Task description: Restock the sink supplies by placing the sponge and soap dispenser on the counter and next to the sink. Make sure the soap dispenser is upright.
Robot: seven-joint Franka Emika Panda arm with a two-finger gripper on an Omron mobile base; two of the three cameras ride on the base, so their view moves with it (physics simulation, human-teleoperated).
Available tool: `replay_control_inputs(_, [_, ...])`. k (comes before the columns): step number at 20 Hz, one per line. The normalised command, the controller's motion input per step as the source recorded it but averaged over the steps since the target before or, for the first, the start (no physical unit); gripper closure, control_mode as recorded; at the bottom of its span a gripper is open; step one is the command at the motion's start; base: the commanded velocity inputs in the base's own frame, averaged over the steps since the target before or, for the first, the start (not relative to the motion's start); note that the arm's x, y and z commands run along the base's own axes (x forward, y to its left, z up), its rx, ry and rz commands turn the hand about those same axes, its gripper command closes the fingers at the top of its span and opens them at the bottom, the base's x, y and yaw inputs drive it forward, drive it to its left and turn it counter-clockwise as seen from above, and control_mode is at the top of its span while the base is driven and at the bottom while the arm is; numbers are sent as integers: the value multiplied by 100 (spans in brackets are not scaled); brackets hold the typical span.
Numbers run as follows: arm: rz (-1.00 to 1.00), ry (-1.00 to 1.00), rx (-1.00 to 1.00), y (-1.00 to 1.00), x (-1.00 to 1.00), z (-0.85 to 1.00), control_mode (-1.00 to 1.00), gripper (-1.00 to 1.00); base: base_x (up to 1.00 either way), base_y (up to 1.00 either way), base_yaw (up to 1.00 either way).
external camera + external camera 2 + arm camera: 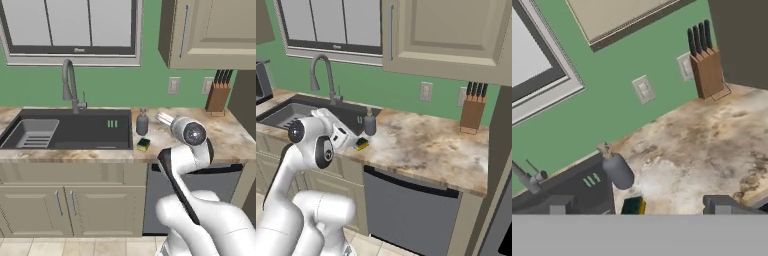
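Observation:
The sponge (144, 145), yellow with a dark green top, lies on the counter (225, 140) near its front edge, just right of the sink (75, 131). The grey soap dispenser (142, 123) stands upright just behind it, beside the sink's right rim. In the right base view my gripper (349, 138) hovers close to the left of the sponge (361, 144) and the soap dispenser (370, 123). In the hand view my gripper (639, 205) is open and holds nothing. The sponge (633, 205) shows low between its fingertips (559, 205), and the soap dispenser (617, 170) is beyond.
A tall gooseneck faucet (70, 85) rises behind the sink. A wooden knife block (218, 95) stands at the counter's back right, against the green wall with its outlets (174, 85). Wall cabinets (215, 30) hang above. A dishwasher front (406, 210) sits under the counter.

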Motion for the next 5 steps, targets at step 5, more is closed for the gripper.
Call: replay_control_inputs(5, [0, -4, 0, -16, -99, 85, -100, -100, 0, 0, 0])
